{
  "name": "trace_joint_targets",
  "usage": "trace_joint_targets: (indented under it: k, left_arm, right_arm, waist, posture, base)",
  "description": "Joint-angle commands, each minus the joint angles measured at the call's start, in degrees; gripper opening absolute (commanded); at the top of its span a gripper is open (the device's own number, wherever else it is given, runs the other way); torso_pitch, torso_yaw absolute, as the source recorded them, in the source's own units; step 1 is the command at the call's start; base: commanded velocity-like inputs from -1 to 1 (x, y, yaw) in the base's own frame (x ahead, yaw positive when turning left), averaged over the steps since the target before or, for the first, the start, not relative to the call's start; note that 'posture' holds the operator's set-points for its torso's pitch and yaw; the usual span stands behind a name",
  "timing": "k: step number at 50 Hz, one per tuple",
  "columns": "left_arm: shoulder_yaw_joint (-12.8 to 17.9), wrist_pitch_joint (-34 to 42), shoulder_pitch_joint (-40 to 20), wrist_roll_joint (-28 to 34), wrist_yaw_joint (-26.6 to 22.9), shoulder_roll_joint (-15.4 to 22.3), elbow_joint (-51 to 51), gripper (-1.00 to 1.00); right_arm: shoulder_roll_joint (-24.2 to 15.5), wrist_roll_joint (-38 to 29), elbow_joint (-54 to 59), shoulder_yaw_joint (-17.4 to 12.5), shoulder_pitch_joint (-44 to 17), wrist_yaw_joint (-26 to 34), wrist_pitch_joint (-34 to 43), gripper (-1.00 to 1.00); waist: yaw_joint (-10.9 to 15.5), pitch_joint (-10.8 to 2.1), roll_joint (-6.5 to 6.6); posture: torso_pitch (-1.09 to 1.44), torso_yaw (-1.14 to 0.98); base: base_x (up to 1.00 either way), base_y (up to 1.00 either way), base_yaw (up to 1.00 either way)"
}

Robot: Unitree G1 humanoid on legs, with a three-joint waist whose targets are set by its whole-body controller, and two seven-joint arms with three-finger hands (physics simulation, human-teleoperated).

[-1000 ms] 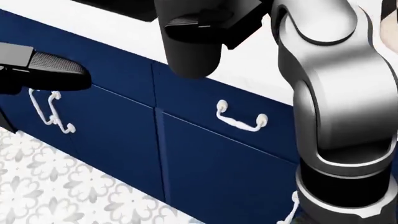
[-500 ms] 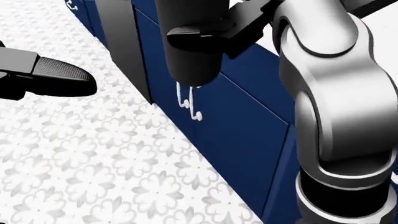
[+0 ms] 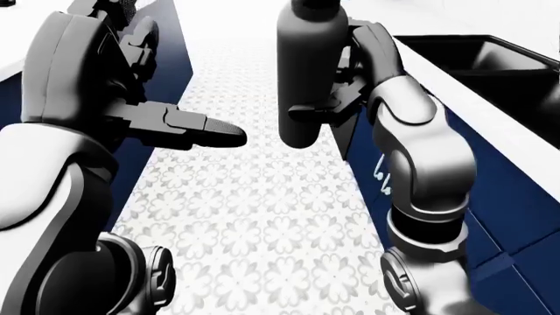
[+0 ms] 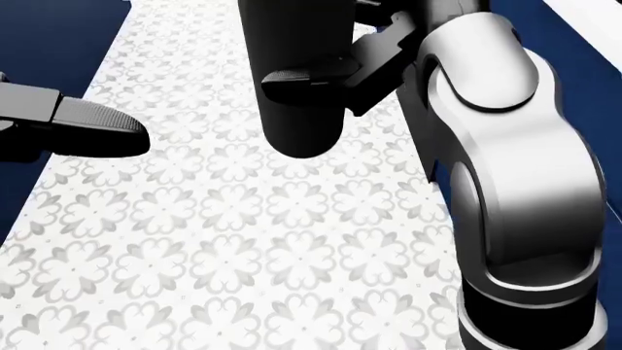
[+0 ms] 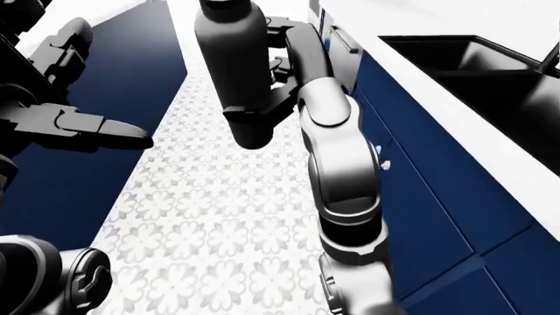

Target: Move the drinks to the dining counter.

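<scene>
No readable label, brand or writing shows on the dark bottle (image 5: pixel 232 72), a plain matte cylinder with a narrower neck and cap at the top of the right-eye view. The right hand (image 5: pixel 278 62) grips it from the view's right; one finger (image 5: pixel 249 111) wraps across the lower body and others press against the upper side, so the fingers are closed around it. The bottle hangs upright in the air above the patterned floor (image 5: pixel 218 223), not touching any counter. The left hand (image 5: pixel 83 125) reaches in from the view's left, empty, its ribbed fingers (image 3: pixel 205 128) stretched out straight and pointing toward the bottle, with a clear gap between them; fingers look extended, not curled on anything. Navy cabinets (image 5: pixel 420 190) with a white handle (image 3: pixel 379 176) run along the right side under a white countertop (image 5: pixel 490 138), with a black sink (image 5: pixel 490 65) set into it. Another navy cabinet run (image 5: pixel 113 85) borders the left. The dining counter cannot be identified with certainty in these views
</scene>
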Motion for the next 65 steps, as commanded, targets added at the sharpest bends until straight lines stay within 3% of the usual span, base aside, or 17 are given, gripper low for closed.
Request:
trace_joint_targets:
  k: [1,5,14,19,21,24,27,30,31,40,42,44,45,54,57,60,65]
  left_arm:
    - [-0.3,-0.6,-1.9,0.0,-0.1,0.2,-0.5,1.00]
    - [-0.4,-0.4,-2.1,0.2,-0.2,0.1,-0.6,1.00]
    - [-0.4,-1.0,-1.2,0.5,-0.4,-0.1,-0.8,1.00]
    - [-0.4,-0.5,-1.2,0.6,-0.6,-0.1,-1.2,1.00]
    - [-0.6,-0.6,-1.0,0.7,-0.5,-0.2,-1.3,1.00]
    - [-0.9,-0.7,-0.9,0.8,-0.5,-0.3,-1.3,1.00]
    - [-1.3,-1.5,-0.3,1.0,-0.4,-0.6,-1.0,1.00]
    - [-1.8,-1.8,-0.2,1.1,-0.1,-0.8,-0.8,1.00]
    - [-2.1,-1.6,-0.3,1.2,0.0,-0.9,-0.8,1.00]
    - [-2.2,-2.9,1.0,1.6,0.0,-1.5,-0.8,1.00]
    - [-2.1,-2.8,1.0,1.6,-0.1,-1.4,-0.8,1.00]
    - [-1.9,-2.9,1.4,1.6,-0.2,-1.4,-1.0,1.00]
    - [-1.8,-2.9,1.5,1.6,-0.3,-1.4,-1.1,1.00]
    - [-1.3,-2.6,1.5,1.5,-0.5,-1.2,-1.4,1.00]
    - [-1.1,-2.0,1.0,1.5,-0.6,-1.0,-1.6,1.00]
    - [-1.1,-2.1,1.1,1.5,-0.7,-1.0,-1.7,1.00]
    - [-1.4,-1.9,1.0,1.5,-0.6,-1.2,-1.7,1.00]
  right_arm:
    - [-1.0,-0.7,-2.9,-2.3,-3.0,-0.9,-3.0,-1.00]
    - [-1.3,-1.0,-2.8,-2.2,-3.2,-0.9,-3.0,-1.00]
    - [-1.0,-1.4,-3.2,-2.0,-3.1,-0.5,-2.8,-1.00]
    - [-1.0,-1.5,-3.9,-1.8,-2.9,-0.3,-2.5,-1.00]
    - [-1.1,-1.6,-4.0,-2.0,-3.0,-0.1,-2.3,-1.00]
    - [-1.2,-1.6,-3.9,-2.1,-2.8,0.0,-2.6,-1.00]
    - [-1.3,-1.5,-3.7,-2.3,-2.4,0.0,-3.2,-1.00]
    - [-1.4,-1.3,-3.7,-2.5,-2.5,0.0,-3.1,-1.00]
    - [-1.4,-1.3,-3.6,-2.4,-2.3,0.0,-3.3,-1.00]
    - [-1.3,-1.2,-3.7,-2.2,-1.5,-0.1,-3.9,-1.00]
    - [-1.1,-1.2,-3.9,-2.2,-1.5,-0.2,-3.7,-1.00]
    - [-1.0,-1.2,-4.0,-2.1,-1.5,-0.3,-3.6,-1.00]
    - [-0.9,-1.2,-4.0,-2.0,-1.4,-0.3,-3.7,-1.00]
    - [-0.8,-1.7,-4.3,-1.4,-1.1,-0.1,-3.3,-1.00]
    - [-0.6,-2.1,-4.3,-1.3,-1.0,0.2,-3.6,-1.00]
    - [-0.4,-2.3,-4.8,-1.3,-1.1,0.4,-3.2,-1.00]
    - [-0.3,-2.9,-4.5,-1.2,-1.5,0.7,-3.4,-1.00]
  waist:
    - [-0.7,-1.36,-0.16]
    - [-1.1,1.46,-0.95]
    - [-1.2,-2.65,-1.09]
    - [-1.5,0.92,-2.66]
    - [-1.7,-2.09,-3.98]
    - [-1.5,-1.44,-4.97]
    - [-1.5,-2.54,-3.86]
    - [-0.8,-2.54,2.56]
    - [-0.7,-0.64,0.95]
    - [0.2,-2.06,1.76]
    - [-0.1,-3.11,0.69]
    - [-1.3,-3.04,-4.62]
    - [-0.7,-0.74,-1.38]
    - [1.6,-1.53,-7.01]
    - [1.9,-2.94,5.50]
    - [2.7,-3.35,1.60]
    - [2.5,-2.07,0.32]
  posture:
    - [0.00,0.00]
    - [0.00,0.00]
    - [0.00,0.00]
    - [0.00,0.00]
    - [0.00,0.00]
    - [0.00,0.00]
    - [0.00,0.00]
    - [0.00,0.00]
    - [0.00,0.00]
    - [0.00,0.00]
    - [0.00,0.00]
    - [0.00,0.00]
    - [0.00,0.00]
    - [0.00,0.00]
    - [0.00,0.00]
    - [0.00,0.00]
    - [0.00,0.00]
  base:
    - [0.62,0.00,0.70]
    - [0.89,0.25,0.00]
    - [1.00,0.21,0.00]
    - [1.00,0.21,0.00]
    - [1.00,0.21,0.00]
    - [1.00,0.21,0.00]
    - [1.00,0.21,0.00]
    - [1.00,0.21,0.00]
    - [1.00,0.21,0.00]
    - [1.00,0.21,0.00]
    - [1.00,0.21,0.00]
    - [1.00,0.21,0.00]
    - [1.00,0.24,0.00]
    - [0.91,0.39,0.11]
    - [0.48,0.00,1.00]
    - [0.45,0.00,1.00]
    - [0.42,0.00,1.00]
